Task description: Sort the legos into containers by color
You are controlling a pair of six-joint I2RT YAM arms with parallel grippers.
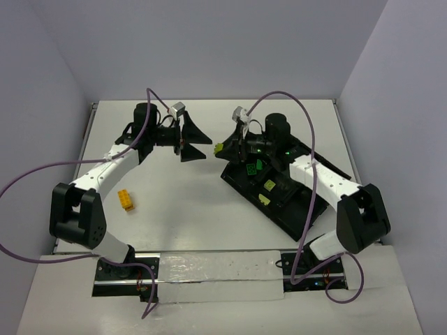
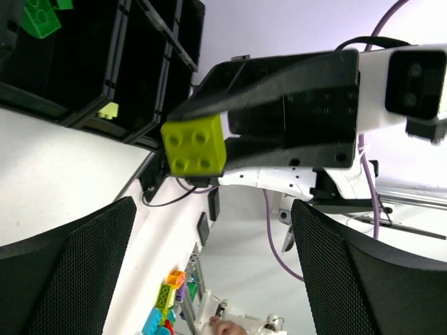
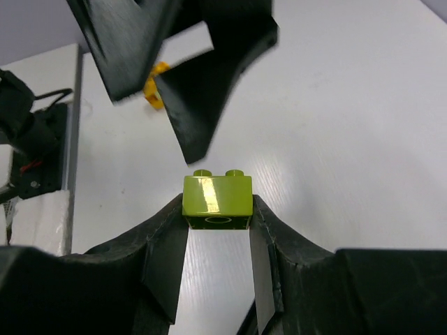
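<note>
Right jaws: your right gripper (image 3: 217,213) was clamped on the sides of a lime-green lego (image 3: 217,198), held above the counter (image 1: 181,209).
Left jaws: your left gripper (image 1: 201,146) stood wide apart just beside that brick, not touching it.
Open room: open counter lay between the arms. A yellow lego (image 1: 126,200) sat by the left arm, well apart from the tray.
Edges: the black divided tray (image 1: 237,185) lay skewed, its far corner near the counter's right edge.
Tray: a green lego (image 1: 253,167) and pale yellow-green legos (image 1: 269,185) lay inside.
Hidden: your right arm covered the far compartments, so you could not tell their contents.
</note>
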